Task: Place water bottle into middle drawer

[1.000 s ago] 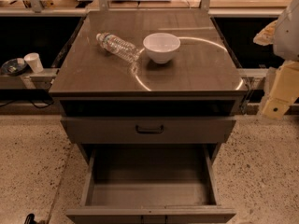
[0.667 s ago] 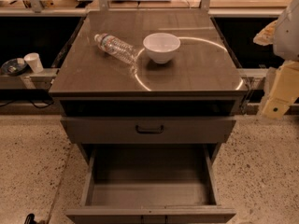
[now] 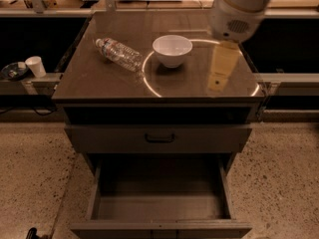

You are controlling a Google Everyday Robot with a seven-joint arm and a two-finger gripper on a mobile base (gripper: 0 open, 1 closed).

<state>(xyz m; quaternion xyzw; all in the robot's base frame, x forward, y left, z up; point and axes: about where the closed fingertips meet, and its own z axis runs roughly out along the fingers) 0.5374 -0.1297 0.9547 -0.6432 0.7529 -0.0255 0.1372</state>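
Water bottle [image 3: 119, 54], desk [image 3: 99, 86] left side: likely light, thin-walled, rolls; take mid-body. Hand [image 3: 222, 66] near right edge, open-or-closed cannot tell.

On the tabletop [image 3: 99, 81], water bottle [image 3: 119, 55] lying just left of the bowl [image 3: 172, 50], hand [image 3: 222, 71] over the tabletop right of the bowl, middle drawer [image 3: 159, 208] pulled out below the upper drawer front [image 3: 114, 139], cup [image 3: 35, 66] off to the left.
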